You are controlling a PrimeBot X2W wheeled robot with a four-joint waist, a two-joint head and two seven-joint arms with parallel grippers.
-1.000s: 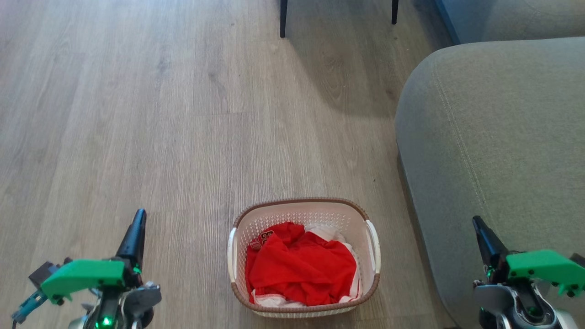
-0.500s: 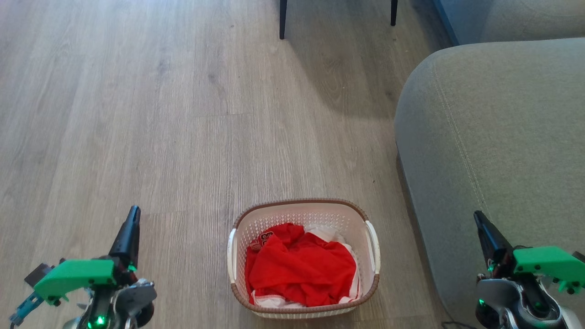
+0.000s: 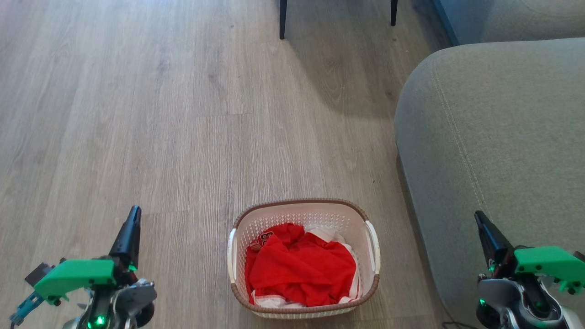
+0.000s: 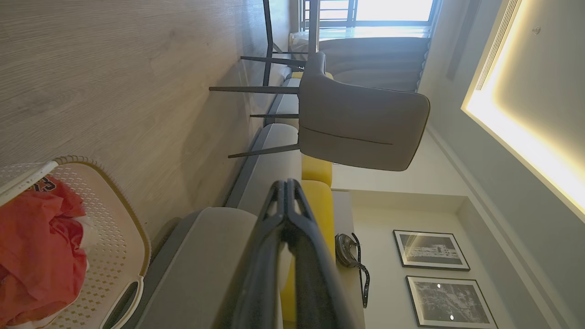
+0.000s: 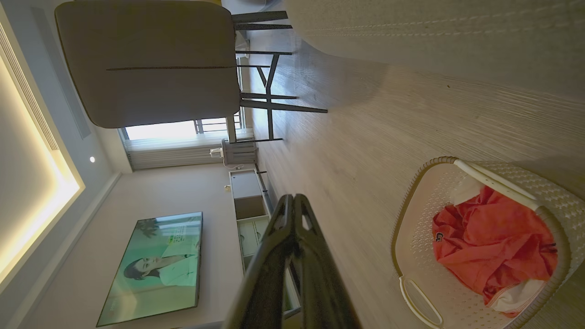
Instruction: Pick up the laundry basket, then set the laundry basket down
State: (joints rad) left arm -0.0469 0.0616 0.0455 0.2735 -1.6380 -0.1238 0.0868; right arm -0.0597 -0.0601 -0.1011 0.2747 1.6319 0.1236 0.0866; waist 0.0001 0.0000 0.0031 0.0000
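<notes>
Head view: basket point(image 3: 311, 214) of red clothes point(image 3: 297, 269) stands on the floor point(image 3: 183, 137), sofa point(image 3: 502, 137) just right of it. Left gripper point(image 3: 133, 214) and right gripper point(image 3: 479, 216) flank the basket, well apart, jaws clenched, empty.

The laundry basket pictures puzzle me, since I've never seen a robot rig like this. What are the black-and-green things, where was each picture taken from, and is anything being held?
It is a wheeled robot with two arms. The head view looks down from its head at the wooden floor. The black spikes with green parts in the bottom corners are its left gripper and right gripper: two long fingers each, pressed shut, holding nothing. Between them on the floor stands the laundry basket, cream with a brown rim, red and white clothes inside; a grey sofa lies to its right. The two wrist views look along each gripper's fingers, so the room appears sideways: both show the basket and a grey chair, the right one also a television.
</notes>
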